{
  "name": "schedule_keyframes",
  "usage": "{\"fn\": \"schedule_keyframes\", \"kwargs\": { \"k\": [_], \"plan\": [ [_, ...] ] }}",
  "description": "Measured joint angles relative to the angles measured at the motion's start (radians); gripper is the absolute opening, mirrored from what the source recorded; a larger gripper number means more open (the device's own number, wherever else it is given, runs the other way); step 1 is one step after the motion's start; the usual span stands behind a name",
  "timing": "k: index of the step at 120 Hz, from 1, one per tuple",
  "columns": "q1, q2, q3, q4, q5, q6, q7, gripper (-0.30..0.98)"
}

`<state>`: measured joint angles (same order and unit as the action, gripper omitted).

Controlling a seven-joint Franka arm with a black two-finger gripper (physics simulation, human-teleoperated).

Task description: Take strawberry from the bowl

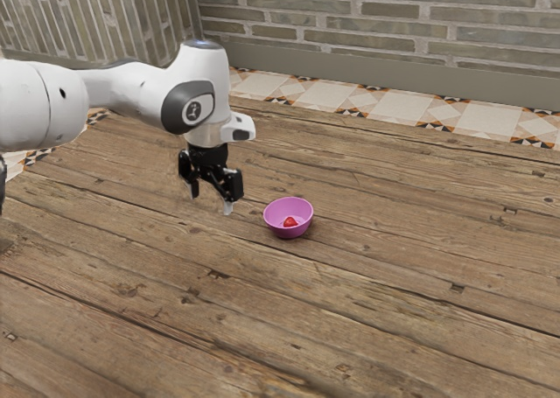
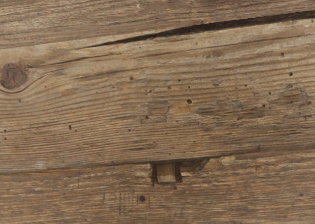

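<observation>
The end effector (image 1: 213,197) hung empty above the surface (image 1: 394,310), its fingers well apart, probably so they could straddle the strawberry (image 1: 290,223), which sat low inside the bowl (image 1: 300,210), whose curved wall likely stopped it rolling, well in from the surface's edge along the tiles (image 1: 394,105).

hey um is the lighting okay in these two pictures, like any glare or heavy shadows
Exterior view: soft, even light, paler on top of the arm, greyer underneath; a faint shadow hugs the base of the pink bowl; no harsh glare on the wooden tabletop. Wrist view: flat light on the planks, no glare.
</observation>
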<state>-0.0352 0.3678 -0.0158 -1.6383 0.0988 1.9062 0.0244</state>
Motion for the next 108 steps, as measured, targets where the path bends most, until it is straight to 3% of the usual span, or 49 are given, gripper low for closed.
{"fn": "schedule_keyframes", "kwargs": {
  "k": [19, 39, 59, 79, 108],
  "plan": [
    [-0.081, 0.157, 0.055, 0.19, -0.044, 0.068, 0.029, 0.69],
    [-0.118, 0.263, 0.059, 0.27, -0.099, 0.139, 0.058, 0.69],
    [-0.13, 0.297, 0.064, 0.306, -0.138, 0.179, 0.08, 0.46],
    [-0.13, 0.338, 0.078, 0.31, -0.16, 0.209, 0.096, 0.34],
    [-0.128, 0.363, 0.079, 0.311, -0.188, 0.245, 0.113, 0.43]
  ]
}}
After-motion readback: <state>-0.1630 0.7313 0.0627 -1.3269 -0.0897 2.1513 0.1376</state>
